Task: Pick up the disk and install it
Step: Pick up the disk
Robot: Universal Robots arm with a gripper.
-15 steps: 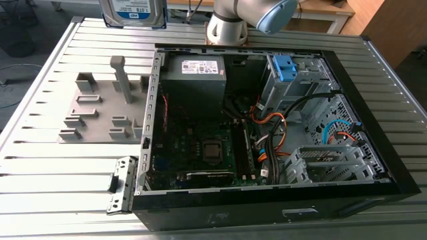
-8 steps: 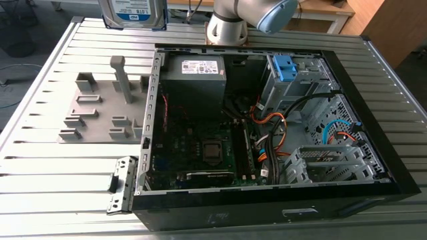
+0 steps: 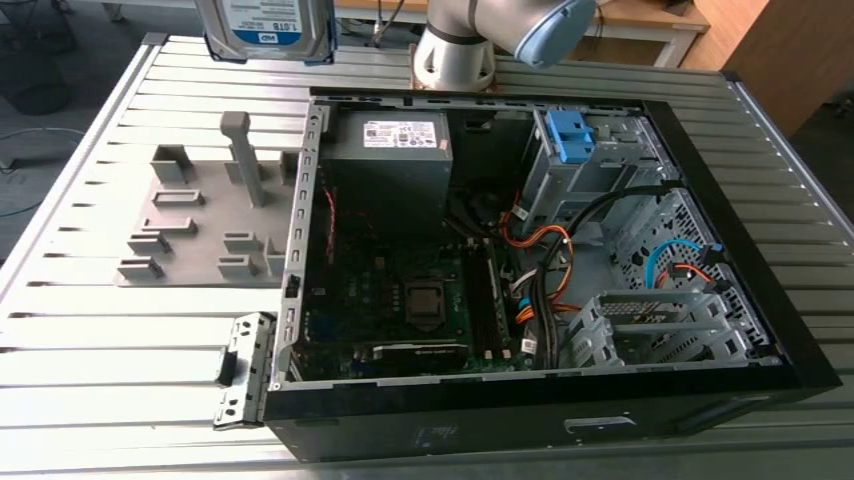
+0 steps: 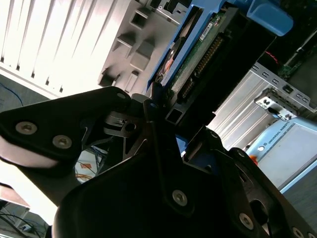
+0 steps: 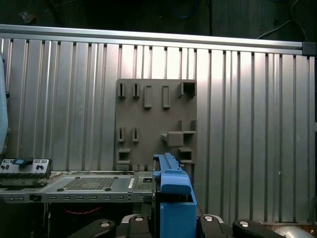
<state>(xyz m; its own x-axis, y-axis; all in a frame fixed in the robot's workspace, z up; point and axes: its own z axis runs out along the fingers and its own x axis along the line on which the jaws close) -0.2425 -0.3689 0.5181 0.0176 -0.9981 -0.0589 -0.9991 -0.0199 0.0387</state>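
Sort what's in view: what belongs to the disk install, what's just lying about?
Job: silver metal hard disk in blue plastic carrier frame, held by the gripper, jaws part open; open black computer case; its grey metal drive cage.
Lying about: grey plastic fixture plate with pegs; ribbed metal table.

Exterior view looks down on PC case (image 3: pixel 441 435); both wrist views hug disk (image 5: pixel 171 196) (image 4: pixel 203 49); all 3 share grey plate (image 3: pixel 200 230) (image 5: pixel 156 124) (image 4: pixel 131 37)

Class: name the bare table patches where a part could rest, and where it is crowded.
Bare table runs between the grey plate and the near edge, on the exterior view's left of the case; a second strip lies beyond the plate, toward the raised disk. The case is crowded with cables.
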